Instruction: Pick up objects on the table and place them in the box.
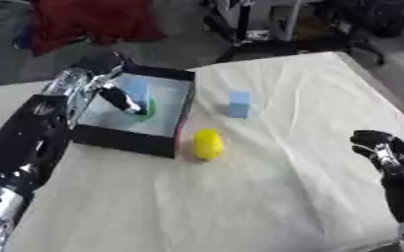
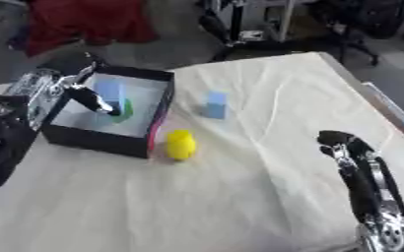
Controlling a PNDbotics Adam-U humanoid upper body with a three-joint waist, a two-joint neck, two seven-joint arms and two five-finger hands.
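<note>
Left hand (image 1: 119, 98) inside the box (image 1: 181, 115), fingers reaching nearly sideways toward a green thing (image 1: 148, 109) on the box floor, right beside a blue block (image 1: 135, 88) standing in there too. Can't tell if the fingers are pinching the blue block or just spread beside it, too murky around the tips. Looks like the drop-off step for the blue block, pretty much at the release point.

Still out on the tabletop (image 1: 266, 197): yellow thing (image 1: 208, 143) sitting just beside the box's near right corner, maybe touching the wall, hard to say. Light blue block (image 1: 238, 104) a bit further out, upright, apart from both box and yellow thing.

Right hand (image 2: 348, 147) parked near the lower right, fingers curled over, holding nothing.

Next move, best guess: let go of the blue block if held, lift straight up to clear the box wall, then go for the yellow one since it's closest. Needs a careful approach there, snug against the box so not much room on that side, and rounded so could roll off if nudged.
</note>
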